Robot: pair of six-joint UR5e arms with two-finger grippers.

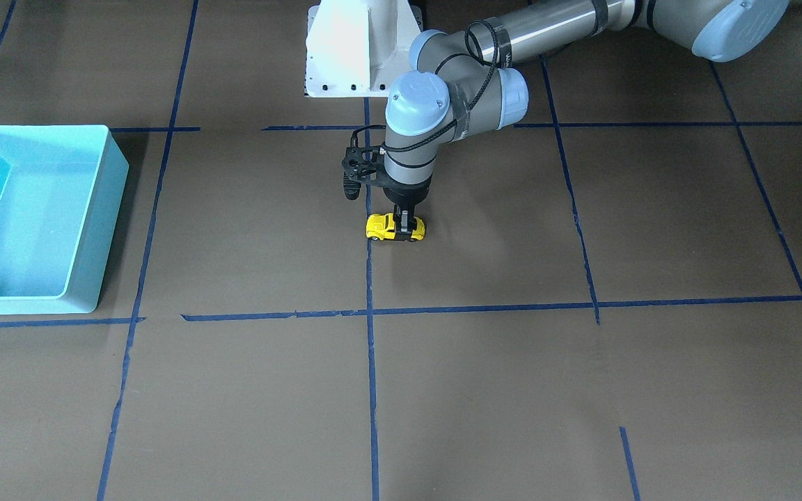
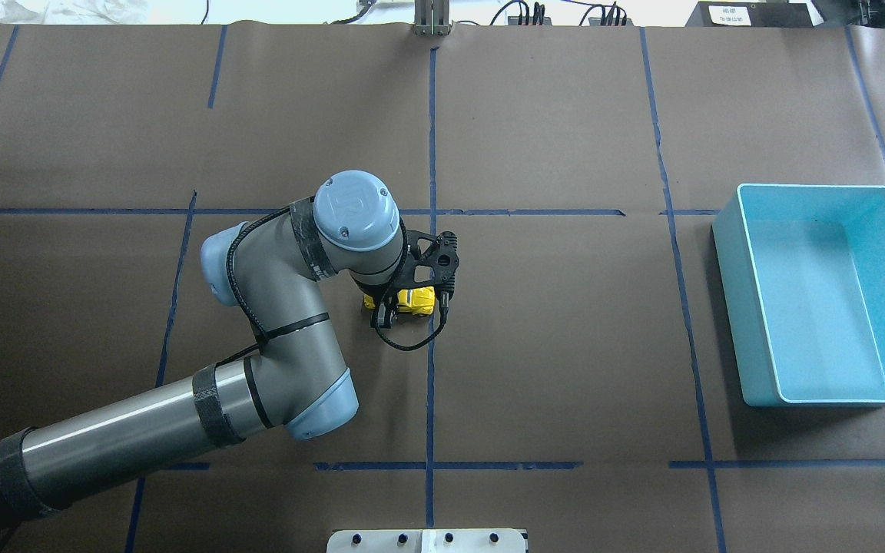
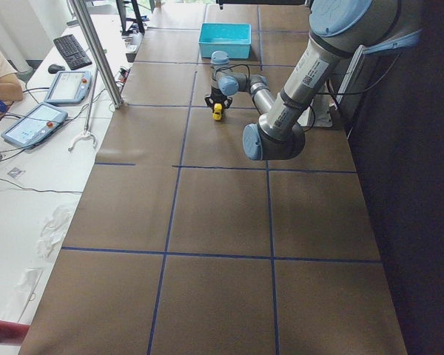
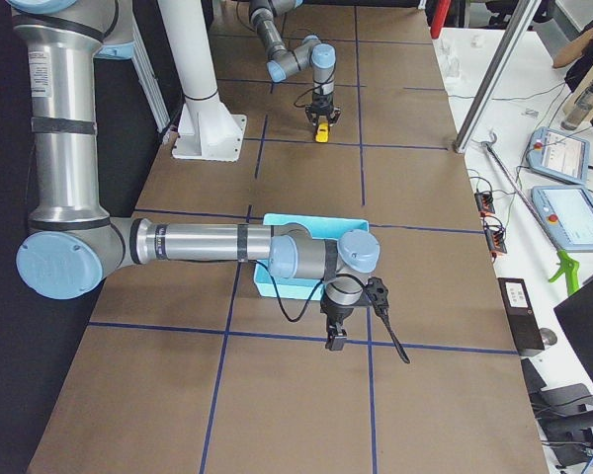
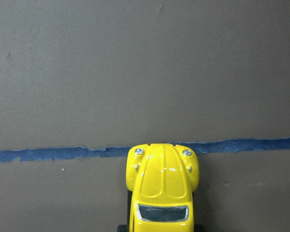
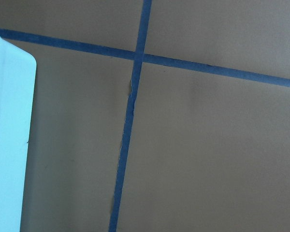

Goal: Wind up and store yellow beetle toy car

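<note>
Dragging the yellow beetle toy car (image 1: pixel 380 226) straight back, with its wheels pressed to the table (image 1: pixel 512 243), should wind it. The left gripper (image 1: pixel 405 225) seems clamped across its body.

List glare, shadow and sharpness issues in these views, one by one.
Left wrist view: yellow beetle toy car sharp, white glints on its hood. Overhead view: left arm partly hides it; strip beyond the table washed out. Front-facing view: turquoise bin casts a dark shadow. Side views: car tiny.

The toy car (image 1: pixel 394 227) is yellow, bin (image 1: pixel 101 229) turquoise, table (image 1: pixel 484 390) brown, blue-lined.
</note>
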